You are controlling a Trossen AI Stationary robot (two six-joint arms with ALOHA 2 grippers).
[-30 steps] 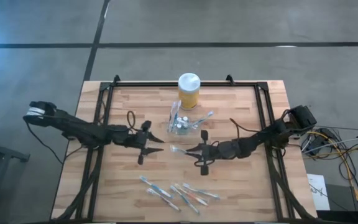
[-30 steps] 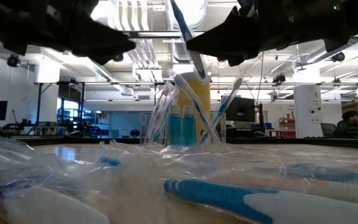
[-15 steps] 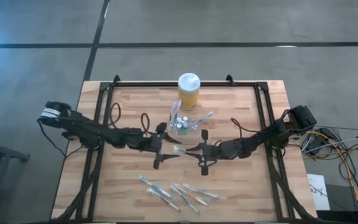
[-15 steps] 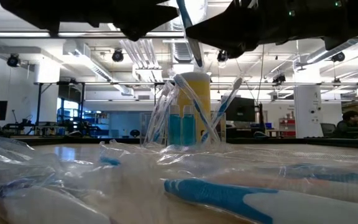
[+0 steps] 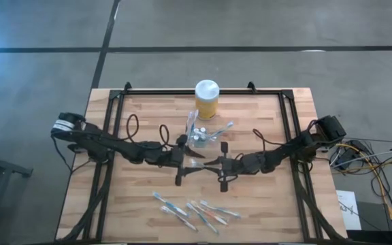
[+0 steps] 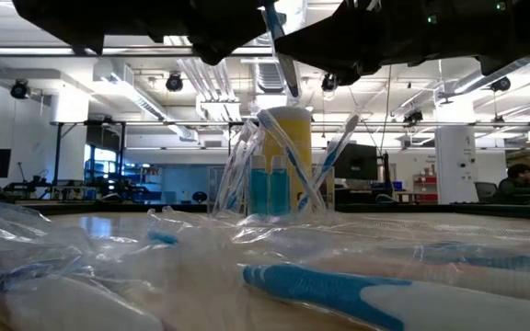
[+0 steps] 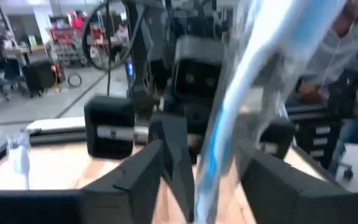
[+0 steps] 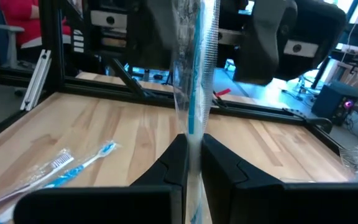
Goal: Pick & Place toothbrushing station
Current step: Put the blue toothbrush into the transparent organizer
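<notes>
Toothbrush [image 8: 193,93] wrapped, head cut off; right gripper [image 8: 191,163] clamps it.

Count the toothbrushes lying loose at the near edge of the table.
About 5, all in one overlapping cluster of wrapped toothbrushes on the near part of the table, below both arms; the overlap may hide another.

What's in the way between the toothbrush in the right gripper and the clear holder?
The left gripper's far finger lies between the toothbrush, pinched in the right gripper, and the holder just behind it. The left gripper, open around the toothbrush's other end, is partly in that path. The holder's mouth is crowded by brushes already in it.
</notes>
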